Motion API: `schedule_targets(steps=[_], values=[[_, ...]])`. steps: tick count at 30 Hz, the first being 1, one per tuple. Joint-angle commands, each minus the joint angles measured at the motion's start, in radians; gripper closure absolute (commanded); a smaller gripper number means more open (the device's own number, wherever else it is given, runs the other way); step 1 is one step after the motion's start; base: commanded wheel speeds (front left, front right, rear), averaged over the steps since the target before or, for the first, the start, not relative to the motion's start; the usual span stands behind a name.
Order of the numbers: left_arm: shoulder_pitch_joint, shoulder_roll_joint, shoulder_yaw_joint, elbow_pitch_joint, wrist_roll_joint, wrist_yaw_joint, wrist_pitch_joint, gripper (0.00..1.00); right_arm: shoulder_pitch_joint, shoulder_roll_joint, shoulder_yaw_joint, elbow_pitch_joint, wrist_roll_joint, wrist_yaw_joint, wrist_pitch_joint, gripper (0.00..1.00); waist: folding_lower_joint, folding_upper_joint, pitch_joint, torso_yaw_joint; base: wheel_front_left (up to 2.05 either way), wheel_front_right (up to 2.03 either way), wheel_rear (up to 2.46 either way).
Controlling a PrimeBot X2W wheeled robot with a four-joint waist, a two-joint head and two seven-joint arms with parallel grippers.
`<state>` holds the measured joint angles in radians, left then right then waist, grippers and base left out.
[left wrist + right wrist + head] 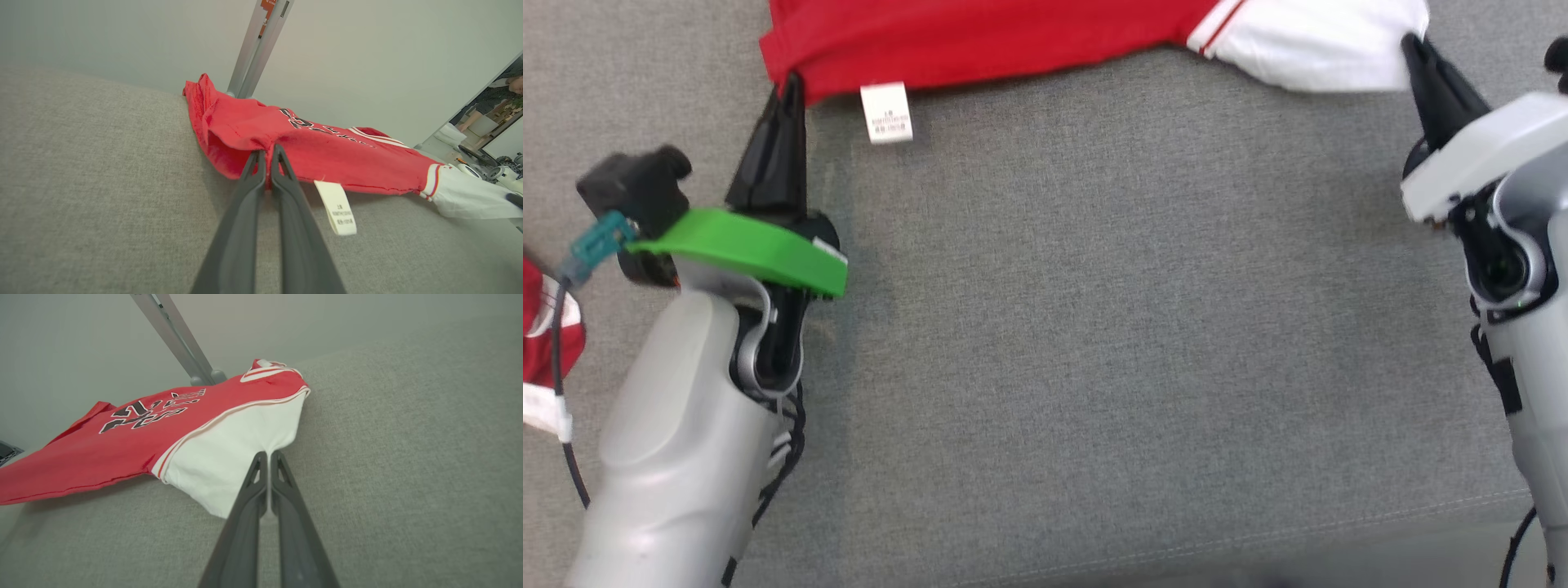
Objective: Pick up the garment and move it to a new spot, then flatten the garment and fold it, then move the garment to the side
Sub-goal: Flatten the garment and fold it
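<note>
Red garment lies at the far edge of the head view, on a grey upholstered surface, spread sideways between the two hands. Its near hem runs roughly straight across. A white care label sticks out from the hem and hangs above the grey fabric, just right of the left fingers.

Left hand: closed, fingertips pinching the near left corner of the red hem. Left wrist view confirms this, with the two dark fingers pressed together and red cloth bunched at the tips. A green bracket sits on that wrist.

Right hand: closed, tips pinching the edge of the garment's white panel at its right end. In the right wrist view the fingers meet at the white cloth, which puckers slightly there.

Black lettering is face up on the red part, and the white panel has red trim lines along its border.

A metal post rises behind the garment against a pale wall. A separate red-and-white cloth lies at the left edge of the head view, beside the left forearm and well apart from the garment.
</note>
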<state>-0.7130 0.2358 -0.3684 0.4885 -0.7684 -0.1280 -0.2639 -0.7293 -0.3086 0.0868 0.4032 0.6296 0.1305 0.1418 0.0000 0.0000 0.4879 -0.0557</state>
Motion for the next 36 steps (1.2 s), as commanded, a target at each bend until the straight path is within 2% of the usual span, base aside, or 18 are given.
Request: schedule_targets(steps=[1, 7, 16, 22, 30, 36], values=[[0.041, 0.006, -0.002, 0.012, -0.011, -0.004, 0.0, 1.0, 0.061, -0.004, -0.013, -0.034, 0.016, 0.0, 0.049, 1.0, 0.0, 0.0, -0.081, -0.002, 0.0, 0.0, 0.0], [0.168, -0.005, -0.025, 0.057, -0.053, -0.003, 0.0, 1.0, 0.285, 0.028, -0.098, -0.181, -0.005, 0.0, 0.228, 1.0, 0.0, 0.0, -0.166, 0.001, 0.0, 0.0, 0.0], [0.306, 0.01, -0.07, 0.054, -0.113, -0.003, 0.0, 1.0, 0.558, 0.129, -0.242, -0.417, -0.076, 0.0, 0.521, 1.0, 0.0, 0.0, -0.25, 0.03, 0.0, 0.0, 0.0], [0.403, 0.018, -0.07, 0.027, -0.111, -0.003, 0.0, 1.0, 0.681, 0.198, -0.315, -0.571, -0.106, 0.0, 0.669, 1.0, 0.0, 0.0, -0.281, 0.042, 0.0, 0.0, 0.0], [0.506, 0.038, -0.1, -0.018, -0.088, 0.036, 0.016, 1.0, 0.805, 0.244, -0.368, -0.685, -0.121, 0.0, 0.832, 1.0, 0.0, 0.0, -0.313, 0.059, 0.0, 0.0, 0.0], [0.571, 0.077, -0.132, -0.076, -0.078, 0.071, 0.088, 1.0, 0.872, 0.255, -0.391, -0.749, -0.099, 0.0, 0.943, 1.0, 0.0, 0.0, -0.321, 0.066, 0.0, 0.0, 0.0]])
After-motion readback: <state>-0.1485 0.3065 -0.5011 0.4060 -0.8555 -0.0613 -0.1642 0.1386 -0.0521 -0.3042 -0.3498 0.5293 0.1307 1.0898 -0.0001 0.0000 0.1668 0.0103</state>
